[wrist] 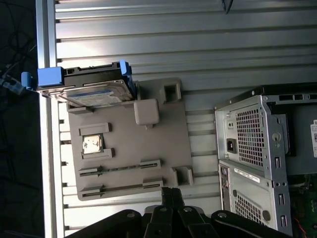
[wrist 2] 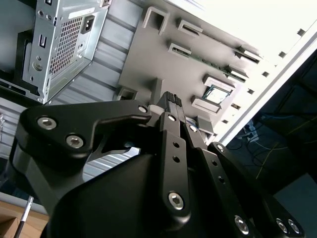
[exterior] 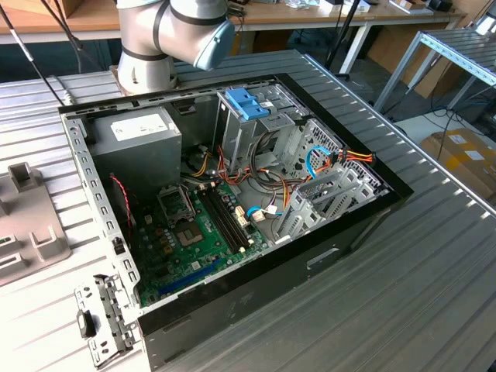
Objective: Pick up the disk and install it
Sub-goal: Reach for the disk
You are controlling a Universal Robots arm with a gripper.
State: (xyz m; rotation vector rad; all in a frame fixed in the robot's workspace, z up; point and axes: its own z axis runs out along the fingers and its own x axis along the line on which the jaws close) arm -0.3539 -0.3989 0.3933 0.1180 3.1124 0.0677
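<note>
The disk (wrist: 96, 91) lies on one corner of a grey tray (wrist: 148, 144), on the side of the tray away from the computer case (wrist: 247, 144) and just beside the table's edge; its labelled face shows and blue rails run along its sides. The gripper (wrist: 171, 191) hangs over the opposite end of the tray, well apart from the disk; its fingers are pressed together with nothing between them, and they touch nothing. In the second wrist view the gripper (wrist 2: 171, 97) points down at the tray (wrist 2: 148, 59), where a small square chip (wrist 2: 214, 92) sits in a recess; the same chip (wrist: 92, 144) shows in the first wrist view, between the disk and the gripper. In the exterior view the computer case (exterior: 349, 232) lies open on the ribbed metal table (exterior: 434, 294), with a green circuit board (exterior: 194, 232), a grey power box (exterior: 136, 132) and a metal cage (exterior: 248, 101) topped in light blue inside it; the tray (exterior: 39, 232) sits at the exterior view's left, beside the case; the arm (exterior: 170, 31) rises behind the case.
</note>
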